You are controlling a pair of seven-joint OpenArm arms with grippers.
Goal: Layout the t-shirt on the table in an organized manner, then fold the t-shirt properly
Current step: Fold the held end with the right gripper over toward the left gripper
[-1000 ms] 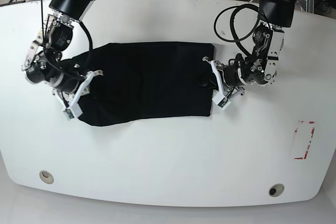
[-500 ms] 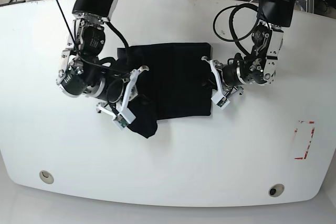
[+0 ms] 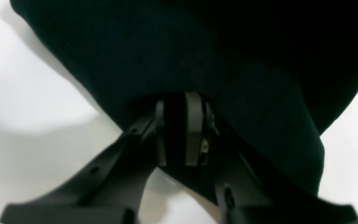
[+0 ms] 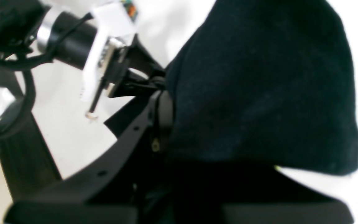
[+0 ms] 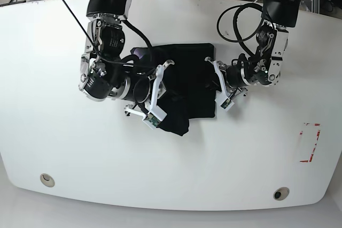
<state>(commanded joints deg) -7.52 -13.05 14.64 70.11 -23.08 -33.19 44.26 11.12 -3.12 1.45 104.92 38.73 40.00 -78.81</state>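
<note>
Centre of the counter (image 5: 176, 158): I see the t-shirt (image 5: 184, 78), black, bunched into a compact dark block between my two arms, a lobe of it sagging toward the near side.
Left gripper (image 3: 179, 130): its fingers are pressed together with black cloth pinched between them, so I read it as clenched on the t-shirt's right edge; in the base view it sits at that edge (image 5: 218, 86).
Right gripper (image 5: 160, 92): in its wrist view one finger (image 4: 163, 115) lies against the fabric, but the other is buried under the cloth, so I cannot tell whether it grips or merely touches.
Hidden: the right arm covers the left part of the t-shirt in the base view; I cannot make out any print or mark on the fabric.
Blurred: both wrist views are soft and mostly filled with black, folds hardly readable.
Near edge: two grey grommets (image 5: 47, 179) (image 5: 281, 193).
Right side: red dashed rectangle (image 5: 310, 142), well apart from the t-shirt.
</note>
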